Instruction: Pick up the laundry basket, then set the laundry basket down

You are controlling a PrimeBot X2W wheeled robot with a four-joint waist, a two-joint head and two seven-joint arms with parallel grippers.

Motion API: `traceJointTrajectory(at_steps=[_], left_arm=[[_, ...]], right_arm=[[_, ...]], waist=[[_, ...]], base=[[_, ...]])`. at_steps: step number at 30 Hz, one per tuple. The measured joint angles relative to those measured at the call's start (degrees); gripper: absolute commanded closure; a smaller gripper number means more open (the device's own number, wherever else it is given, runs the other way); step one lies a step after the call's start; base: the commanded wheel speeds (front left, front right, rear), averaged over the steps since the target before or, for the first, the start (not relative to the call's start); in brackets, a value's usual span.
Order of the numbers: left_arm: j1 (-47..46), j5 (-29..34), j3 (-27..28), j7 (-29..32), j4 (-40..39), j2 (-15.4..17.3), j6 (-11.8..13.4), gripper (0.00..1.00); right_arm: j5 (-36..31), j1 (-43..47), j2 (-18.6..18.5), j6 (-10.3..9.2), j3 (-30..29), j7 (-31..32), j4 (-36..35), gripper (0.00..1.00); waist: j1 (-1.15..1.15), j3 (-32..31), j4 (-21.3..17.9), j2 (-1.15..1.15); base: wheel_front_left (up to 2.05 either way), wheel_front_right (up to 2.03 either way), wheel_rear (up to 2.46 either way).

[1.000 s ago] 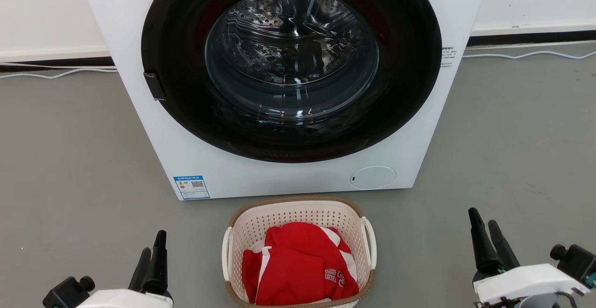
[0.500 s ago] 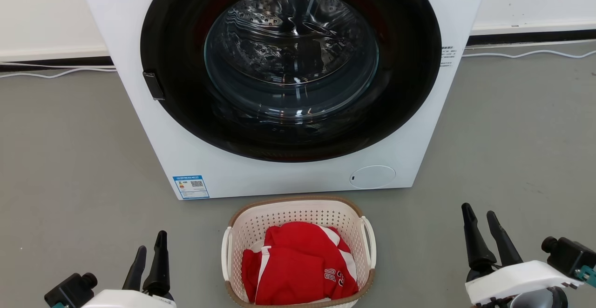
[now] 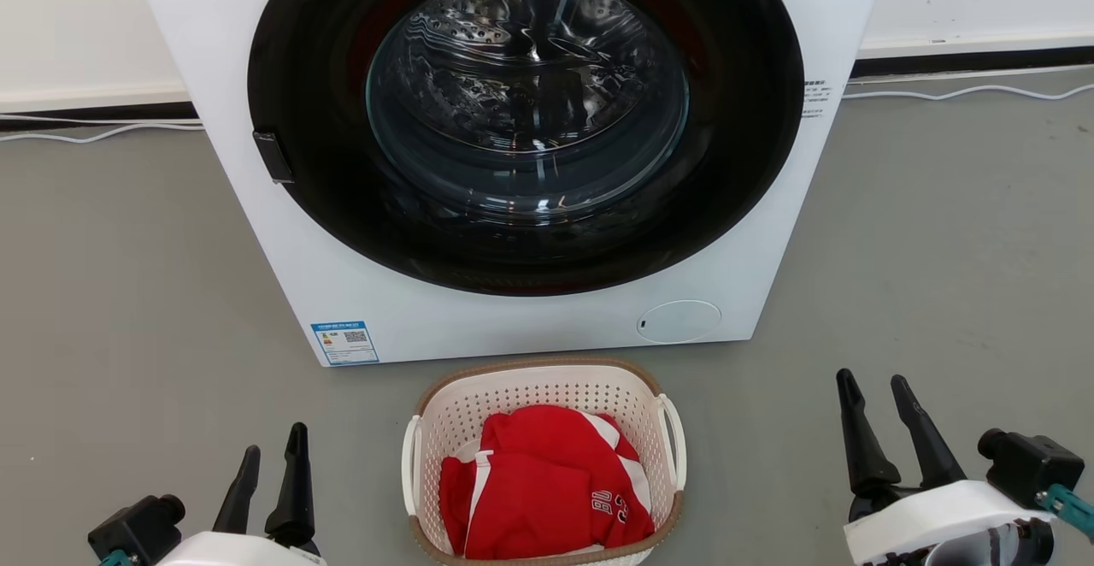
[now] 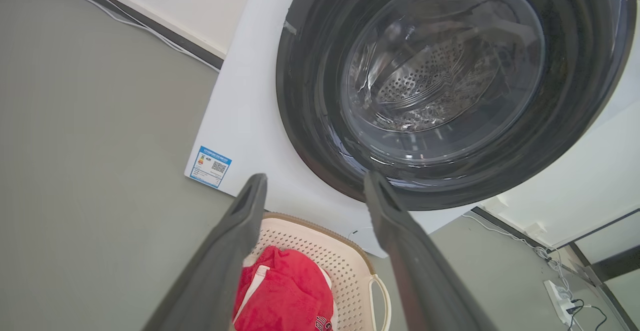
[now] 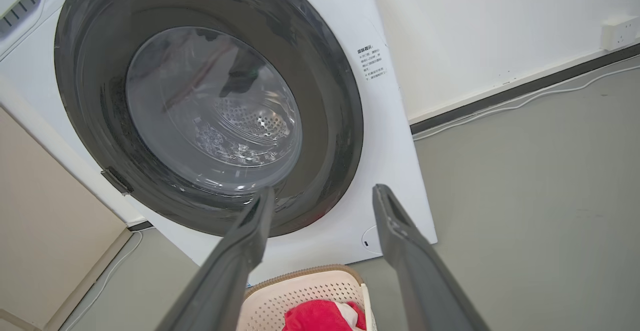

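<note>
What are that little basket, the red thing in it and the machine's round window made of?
The laundry basket looks like moulded matte plastic: cream walls punched with even holes, brown rim imitating weave. The red garment seems to be soft fabric: it folds and creases. The door window appears to be glass or clear plastic: glossy, with reflections.
</note>
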Motion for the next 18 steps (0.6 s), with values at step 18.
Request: traceJointTrajectory(at_steps=[18], left_arm=[[0.8, 11.3, 0.0, -2.6, -0.4, 1.2, -0.1, 0.0]], right_arm=[[-12.2, 0.0, -0.3, 0.01, 1.5, -2.9, -0.4, 0.0]], waist=[[0.0, 0.3, -0.4, 0.0]], base=[[0.0, 0.0, 0.0]])
